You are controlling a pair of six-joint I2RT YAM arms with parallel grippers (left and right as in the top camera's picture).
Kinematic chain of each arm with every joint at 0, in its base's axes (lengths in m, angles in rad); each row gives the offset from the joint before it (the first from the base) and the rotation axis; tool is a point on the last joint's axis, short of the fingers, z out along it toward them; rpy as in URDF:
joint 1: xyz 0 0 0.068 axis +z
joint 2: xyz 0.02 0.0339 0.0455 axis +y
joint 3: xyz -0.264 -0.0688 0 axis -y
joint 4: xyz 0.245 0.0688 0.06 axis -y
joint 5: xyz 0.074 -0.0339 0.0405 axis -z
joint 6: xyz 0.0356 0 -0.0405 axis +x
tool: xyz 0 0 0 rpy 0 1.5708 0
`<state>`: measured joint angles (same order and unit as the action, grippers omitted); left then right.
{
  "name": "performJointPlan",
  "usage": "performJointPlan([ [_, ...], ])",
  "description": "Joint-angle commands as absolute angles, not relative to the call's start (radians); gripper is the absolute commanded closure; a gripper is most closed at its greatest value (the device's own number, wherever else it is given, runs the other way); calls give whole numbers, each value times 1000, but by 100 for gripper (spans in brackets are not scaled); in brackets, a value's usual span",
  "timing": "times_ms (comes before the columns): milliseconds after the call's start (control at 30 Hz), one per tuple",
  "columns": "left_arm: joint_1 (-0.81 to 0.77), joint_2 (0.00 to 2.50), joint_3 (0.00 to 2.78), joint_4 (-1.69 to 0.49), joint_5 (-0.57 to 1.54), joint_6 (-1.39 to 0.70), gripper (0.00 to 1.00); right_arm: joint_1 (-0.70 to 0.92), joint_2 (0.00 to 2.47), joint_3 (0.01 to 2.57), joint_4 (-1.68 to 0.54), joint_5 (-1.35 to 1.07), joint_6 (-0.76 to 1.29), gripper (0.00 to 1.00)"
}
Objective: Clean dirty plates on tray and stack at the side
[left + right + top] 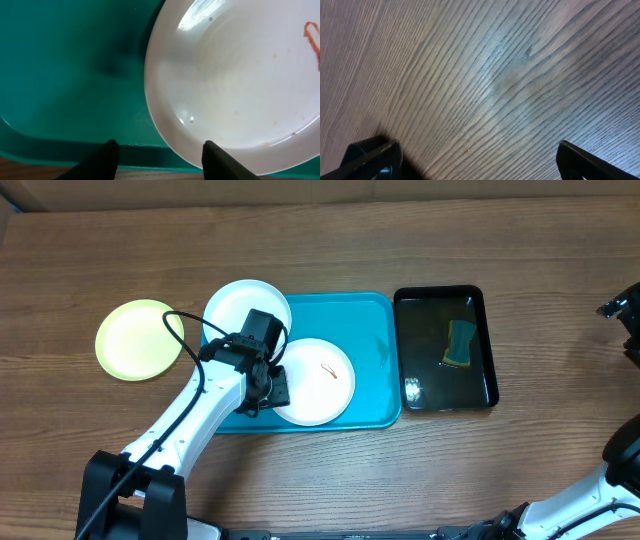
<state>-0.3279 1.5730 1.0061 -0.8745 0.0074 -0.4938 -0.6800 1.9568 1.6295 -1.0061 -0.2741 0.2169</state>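
Note:
A white plate (322, 383) with a reddish smear (330, 371) lies in the turquoise tray (375, 320). A second white plate (240, 302) rests at the tray's far-left corner, overlapping its rim. A lime-green plate (135, 340) sits on the table left of the tray. My left gripper (274, 388) hovers at the smeared plate's left edge. In the left wrist view that gripper (160, 160) is open: one finger (107, 159) is over the tray floor, the other (220, 161) over the plate (235, 85). My right gripper (477, 160) is open above bare wood at the far right (625, 315).
A glossy black tray (482, 340) holding water and a green-yellow sponge (460, 343) stands just right of the turquoise tray. The left arm (190, 420) reaches in from the front left with its cable looping over the table.

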Motion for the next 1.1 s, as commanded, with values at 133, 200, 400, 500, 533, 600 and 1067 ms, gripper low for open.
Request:
performJointPlan([
  [133, -336, 1584, 976, -873, 23, -520, 38, -680, 1940, 1643, -1000, -279, 221, 0],
  [200, -336, 1584, 958, -856, 19, -532, 39, -680, 1940, 1643, -1000, -279, 221, 0],
  [400, -336, 1584, 875, -750, 19, -559, 48, -680, 1940, 1643, -1000, -279, 221, 0],
  [500, -336, 1584, 844, -700, 20, -566, 49, -680, 1940, 1643, -1000, -279, 221, 0],
  [533, -336, 1584, 839, -691, 19, -566, 51, -680, 1940, 1643, -1000, -279, 221, 0],
  [600, -336, 1584, 831, -674, 20, -566, 53, -680, 1940, 1643, -1000, -279, 221, 0],
  [1067, -387, 1584, 820, -593, 26, -561, 73, -680, 1940, 1643, -1000, -279, 221, 0],
])
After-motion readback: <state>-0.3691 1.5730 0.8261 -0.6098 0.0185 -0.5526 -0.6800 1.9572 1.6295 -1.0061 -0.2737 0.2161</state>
